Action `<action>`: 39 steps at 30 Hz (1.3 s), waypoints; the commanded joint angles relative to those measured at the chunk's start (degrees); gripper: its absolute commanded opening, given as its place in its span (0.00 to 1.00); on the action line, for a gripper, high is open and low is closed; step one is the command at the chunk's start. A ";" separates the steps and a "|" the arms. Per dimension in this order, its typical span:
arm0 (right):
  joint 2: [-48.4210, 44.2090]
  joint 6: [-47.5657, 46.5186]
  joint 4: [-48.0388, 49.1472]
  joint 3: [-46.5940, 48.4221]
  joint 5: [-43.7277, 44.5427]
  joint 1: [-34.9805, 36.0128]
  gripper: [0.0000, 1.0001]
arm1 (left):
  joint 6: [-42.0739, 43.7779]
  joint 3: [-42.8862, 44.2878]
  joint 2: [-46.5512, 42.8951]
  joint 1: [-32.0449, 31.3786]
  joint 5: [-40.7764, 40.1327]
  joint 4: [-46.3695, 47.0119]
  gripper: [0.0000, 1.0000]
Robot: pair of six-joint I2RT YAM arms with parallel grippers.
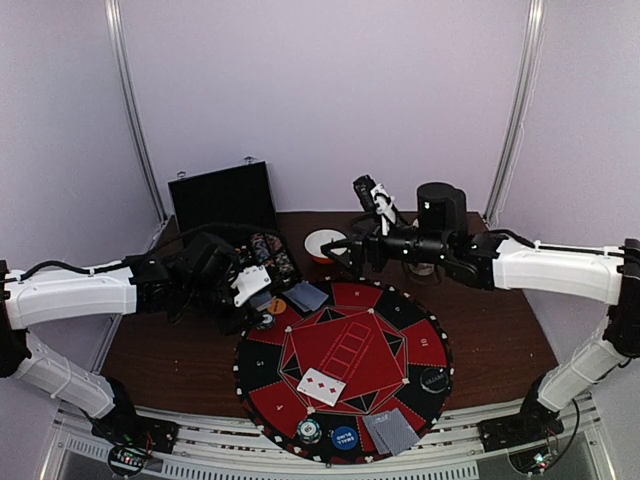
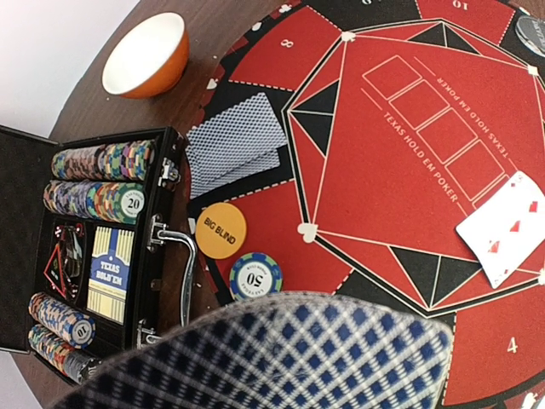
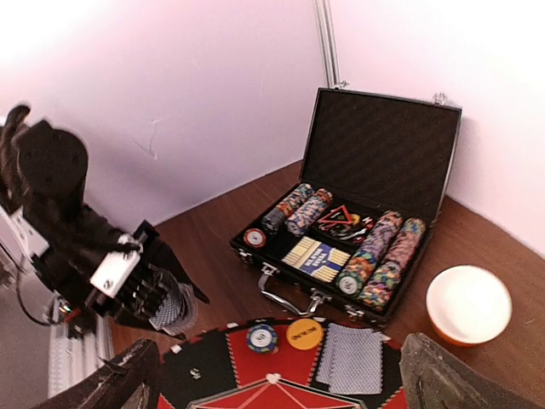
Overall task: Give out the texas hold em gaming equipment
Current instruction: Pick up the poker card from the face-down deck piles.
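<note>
My left gripper point(image 1: 248, 290) is shut on blue-backed playing cards point(image 3: 170, 309), just left of the mat's far-left edge; these cards point(image 2: 281, 358) fill the bottom of the left wrist view and hide the fingers. On the mat point(image 1: 345, 350) beside it lie two face-down cards point(image 1: 308, 296), an orange "Big Blind" disc point(image 2: 220, 230) and a blue 50 chip point(image 2: 255, 277). Face-up red-pipped cards point(image 1: 321, 386) lie near the centre. At the near edge are a chip point(image 1: 309, 431), a blue disc point(image 1: 344, 437) and face-down cards point(image 1: 391, 432). My right gripper point(image 1: 340, 255) is open and empty above the mat's far edge.
An open black briefcase point(image 1: 225, 205) with rows of chips point(image 3: 379, 256) and a card box stands at the back left. An orange bowl point(image 1: 324, 243) sits right of it. A black disc point(image 1: 432, 379) lies on the mat's right side. The walls stand close behind.
</note>
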 commanded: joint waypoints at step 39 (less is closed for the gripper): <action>37.69 36.73 5.40 25.45 -26.78 4.01 0.81 | 1.47 0.06 -0.06 0.41 3.77 1.63 0.45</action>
